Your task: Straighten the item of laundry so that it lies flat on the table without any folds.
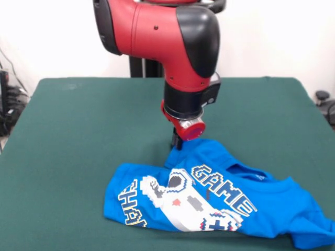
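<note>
**A robot lab, not a home**

This looks like a lab or test room. A red and black robot arm [172,47] on a black post stands at 12 o'clock over a counter [78,136] dressed in plain dark green cloth. Behind it is a bare white wall [282,36]. Loose cables and dark equipment [8,99] sit at 9 o'clock, and more dark gear [324,102] at 3 o'clock.

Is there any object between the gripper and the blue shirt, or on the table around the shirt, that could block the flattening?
Nothing visible stands in the way. The gripper is already down at the far edge of the shirt, where the cloth rises toward it. No other object lies on the green table around the shirt.
</note>
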You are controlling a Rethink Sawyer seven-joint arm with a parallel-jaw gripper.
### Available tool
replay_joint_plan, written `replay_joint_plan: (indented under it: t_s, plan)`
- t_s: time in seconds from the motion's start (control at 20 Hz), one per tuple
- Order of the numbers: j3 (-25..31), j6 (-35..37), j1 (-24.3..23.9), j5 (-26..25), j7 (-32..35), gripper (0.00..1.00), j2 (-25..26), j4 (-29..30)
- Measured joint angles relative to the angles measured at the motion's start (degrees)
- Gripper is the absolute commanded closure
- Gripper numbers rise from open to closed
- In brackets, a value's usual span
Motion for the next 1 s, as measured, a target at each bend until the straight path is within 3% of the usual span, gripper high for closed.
replay_joint_plan:
  t_s: [1.0]
  plan:
    - [0.6, -0.2, 0.7, -0.2, 0.0, 1.0, -1.8, 3.5]
